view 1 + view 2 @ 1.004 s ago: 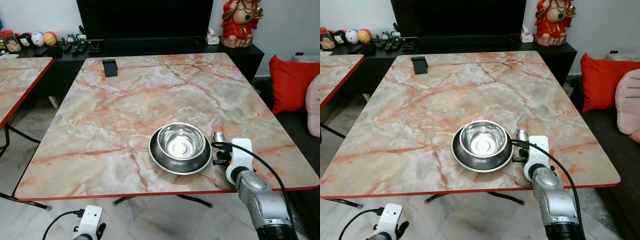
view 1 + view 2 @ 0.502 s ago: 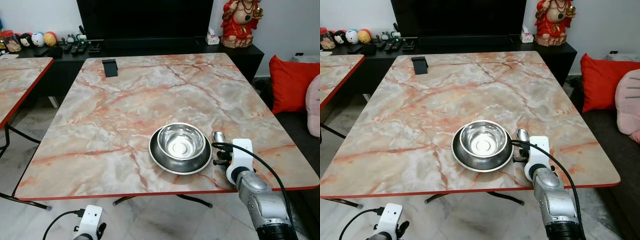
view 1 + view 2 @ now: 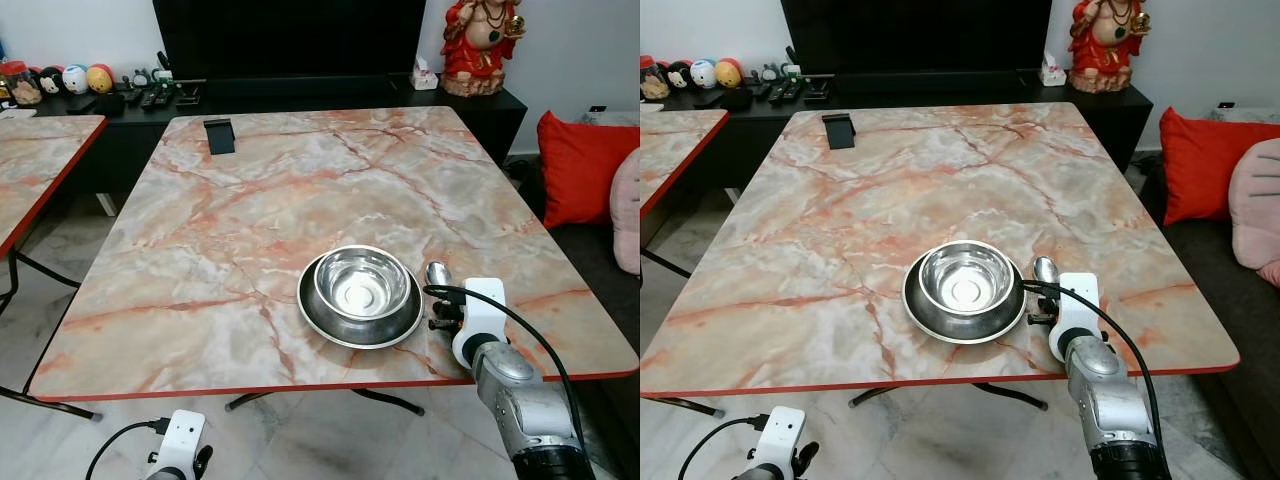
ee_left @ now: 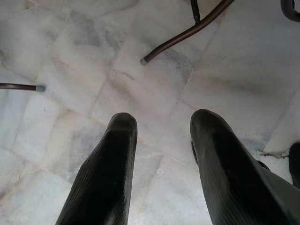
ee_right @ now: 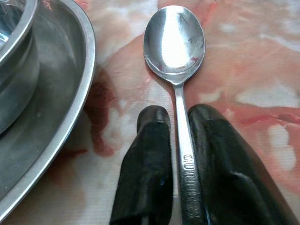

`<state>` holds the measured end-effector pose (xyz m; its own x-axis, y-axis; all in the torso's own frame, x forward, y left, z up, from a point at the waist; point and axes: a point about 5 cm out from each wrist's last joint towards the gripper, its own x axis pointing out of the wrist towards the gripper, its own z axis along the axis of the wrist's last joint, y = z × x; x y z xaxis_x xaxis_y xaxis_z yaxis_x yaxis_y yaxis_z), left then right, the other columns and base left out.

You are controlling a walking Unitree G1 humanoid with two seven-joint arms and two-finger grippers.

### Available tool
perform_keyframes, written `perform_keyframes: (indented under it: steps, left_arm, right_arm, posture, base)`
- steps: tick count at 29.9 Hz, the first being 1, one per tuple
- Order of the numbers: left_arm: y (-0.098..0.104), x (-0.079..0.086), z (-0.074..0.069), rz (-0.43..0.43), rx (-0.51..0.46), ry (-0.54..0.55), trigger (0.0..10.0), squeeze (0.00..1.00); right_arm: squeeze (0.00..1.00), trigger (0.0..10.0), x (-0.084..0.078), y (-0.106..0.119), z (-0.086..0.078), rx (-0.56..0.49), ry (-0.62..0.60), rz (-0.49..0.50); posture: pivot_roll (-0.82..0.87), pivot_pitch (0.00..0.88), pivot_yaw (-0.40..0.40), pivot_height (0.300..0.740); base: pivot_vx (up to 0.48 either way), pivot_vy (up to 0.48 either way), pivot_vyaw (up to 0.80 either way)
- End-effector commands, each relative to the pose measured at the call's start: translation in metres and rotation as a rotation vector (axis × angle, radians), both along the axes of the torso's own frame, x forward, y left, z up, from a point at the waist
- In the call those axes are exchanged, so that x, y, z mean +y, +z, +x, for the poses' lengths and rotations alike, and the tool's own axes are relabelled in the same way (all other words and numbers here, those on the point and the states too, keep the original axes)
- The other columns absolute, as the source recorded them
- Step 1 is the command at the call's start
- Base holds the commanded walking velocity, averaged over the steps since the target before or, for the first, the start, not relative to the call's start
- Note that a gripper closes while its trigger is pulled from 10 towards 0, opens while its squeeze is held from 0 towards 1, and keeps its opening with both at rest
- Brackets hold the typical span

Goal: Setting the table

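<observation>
Spoon placement was what mattered at this point: it lay flat on the table, just to the right of the plate, with the bowl sitting in that plate. Its long axis ran straight away from me, the scoop end farthest out and face up, the handle running back toward the near edge and in between the fingers of my right gripper. That axis lay roughly alongside the plate's rim, close but apart from it.

My right arm was plainly the nearer one, parked low over the near right part of the table. Its fingers were drawn in narrow around the handle, one on either side, and I judged they were not gripping it, with a gap between the left finger and the handle. The spoon looked settled on the marble, so I took the next move to be a straight pull back along the handle, without nudging the plate.

My left gripper hung idle below the table, fingers parted over the floor, holding nothing.
</observation>
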<state>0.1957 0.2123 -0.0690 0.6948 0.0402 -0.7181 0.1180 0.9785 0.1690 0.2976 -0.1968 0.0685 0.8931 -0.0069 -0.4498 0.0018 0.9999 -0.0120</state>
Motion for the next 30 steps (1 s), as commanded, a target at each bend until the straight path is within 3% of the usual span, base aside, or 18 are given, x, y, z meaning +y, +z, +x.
perform_keyframes:
  steps: [1, 30]
  left_arm:
    - [-0.0003, 0.0013, -0.0011, 0.011, 0.005, -0.016, 10.0, 0.0]
    - [-0.0015, 0.0011, -0.0025, 0.016, 0.019, -0.017, 10.0, 0.0]
  right_arm:
    - [0.0, 10.0, -0.0026, -0.0053, -0.001, 0.031, -0.01, -0.012]
    - [0.0, 10.0, 0.0069, -0.0086, -0.0024, 0.059, 0.013, 0.025]
  posture:
    - [-0.02, 0.0, 0.03, 0.74]
    - [-0.02, 0.0, 0.03, 0.74]
  base:
    - [0.0, 0.0, 0.0]
    - [0.0, 0.0, 0.0]
